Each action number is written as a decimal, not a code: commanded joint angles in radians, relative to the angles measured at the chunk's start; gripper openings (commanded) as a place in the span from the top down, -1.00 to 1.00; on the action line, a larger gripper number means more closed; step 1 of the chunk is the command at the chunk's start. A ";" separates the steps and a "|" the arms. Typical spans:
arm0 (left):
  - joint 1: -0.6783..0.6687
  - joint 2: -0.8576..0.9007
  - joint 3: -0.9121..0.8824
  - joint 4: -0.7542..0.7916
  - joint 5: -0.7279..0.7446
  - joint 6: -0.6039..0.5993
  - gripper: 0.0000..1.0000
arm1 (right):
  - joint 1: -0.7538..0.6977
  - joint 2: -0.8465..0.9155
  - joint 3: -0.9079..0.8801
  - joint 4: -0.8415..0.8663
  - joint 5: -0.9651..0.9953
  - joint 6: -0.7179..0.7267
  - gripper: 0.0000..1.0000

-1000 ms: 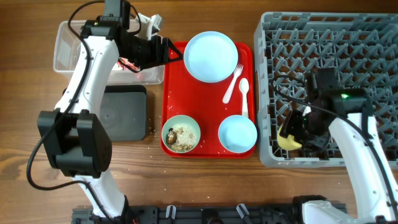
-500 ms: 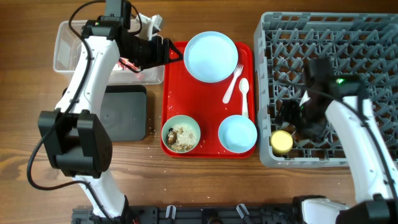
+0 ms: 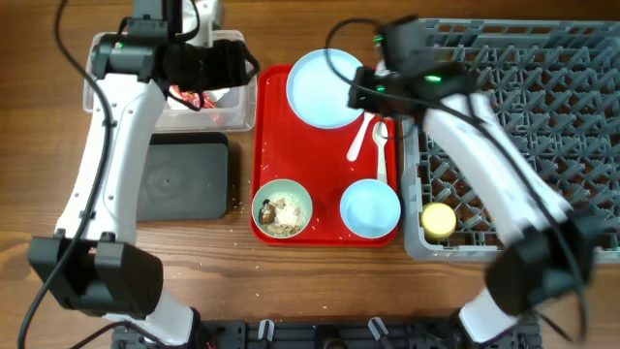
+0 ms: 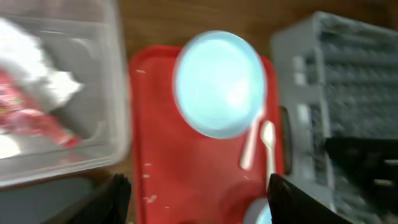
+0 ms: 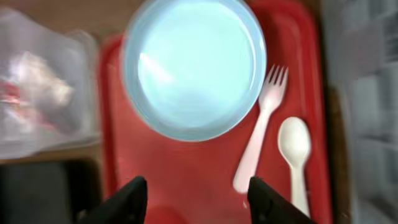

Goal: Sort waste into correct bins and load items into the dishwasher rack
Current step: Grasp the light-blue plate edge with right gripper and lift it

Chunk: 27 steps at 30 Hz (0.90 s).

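Note:
My left gripper (image 3: pixel 242 70) is open and empty above the clear tub's (image 3: pixel 102 92) right edge. The tub holds the white napkin (image 4: pixel 38 62) and the red wrapper (image 3: pixel 191 98). My right gripper (image 3: pixel 366 89) is open and empty over the red tray (image 3: pixel 325 174), between the pale blue plate (image 3: pixel 327 87) and the white fork (image 3: pixel 360 136) and spoon (image 3: pixel 381 145). The green bowl (image 3: pixel 282 207) holds rice and scraps. The light blue bowl (image 3: pixel 369 208) is beside it. The yellow cup (image 3: pixel 438 220) sits in the grey rack (image 3: pixel 542 58). Both wrist views show the plate (image 5: pixel 193 65).
The black tray (image 3: pixel 179 179) lies below the tub, left of the red tray. Small white specks are scattered on the red tray near its left edge. The rack fills the right side, and my right arm stretches across it.
My right gripper let go of the yellow cup in the rack's front left corner and swung left over the red tray. My left gripper drew back left toward the tub.

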 commanded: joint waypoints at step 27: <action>0.008 0.003 0.008 0.006 -0.309 -0.078 -1.00 | 0.009 0.401 0.001 0.175 0.108 0.032 0.73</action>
